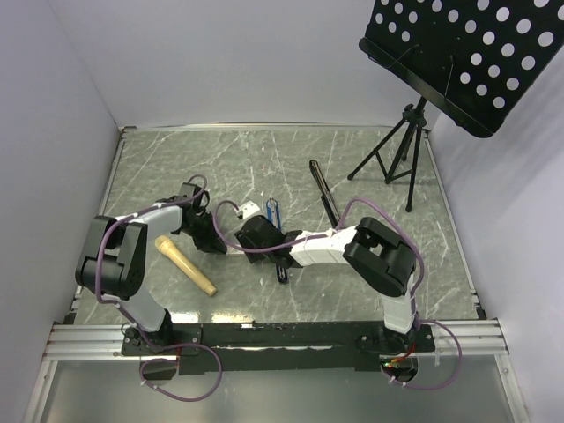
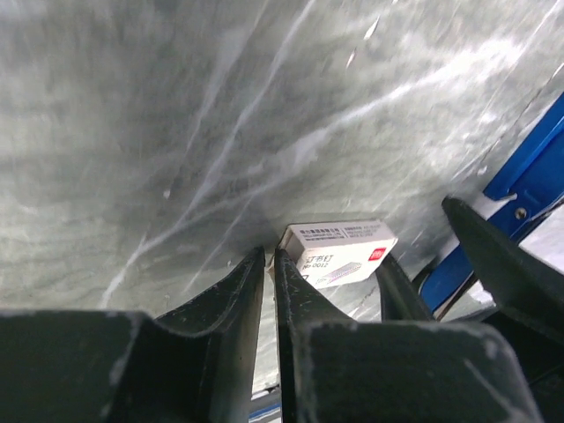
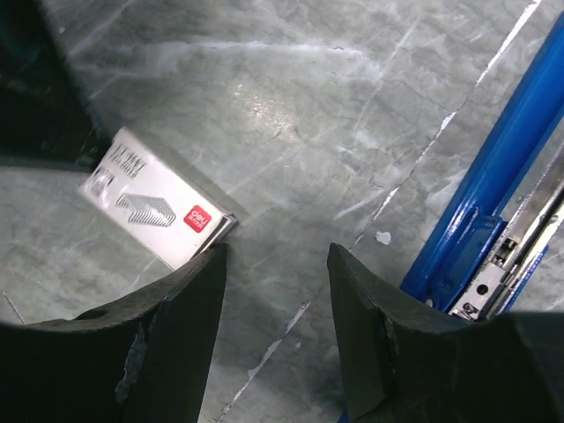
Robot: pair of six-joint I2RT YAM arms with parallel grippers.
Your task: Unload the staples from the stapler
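1. Jaws on your right arm stand spread and empty, low over the table (image 3: 291, 115). The left jaws are pressed almost together, with only a slit between them and nothing pinched that I can see.
2. Your target, the stapler (image 3: 499, 167), is the blue one lying on the table just right of the right jaws. It is opened so that its silvery magazine rail (image 3: 515, 256) shows. The staples should be sitting in that rail, but they are too small to make out one by one.
3. Expect the staples to weigh next to nothing. A glued strip is stiff along its length but brittle, so if you squeeze or bend it, it will likely snap into bits that scatter. Bare metal will also be slick against the jaws.
4. Take the strip across its narrow width, near one end, with a light pinch. Draw it along the rail rather than prying it upward.
5. The stapler itself looks light enough to skid when you pull. Pin its blue body down with the left jaws, well away from the rail.
6. Leave alone the white staple box (image 3: 154, 207), which lies on the table just left of the right jaws. Whether it touches them I cannot tell.
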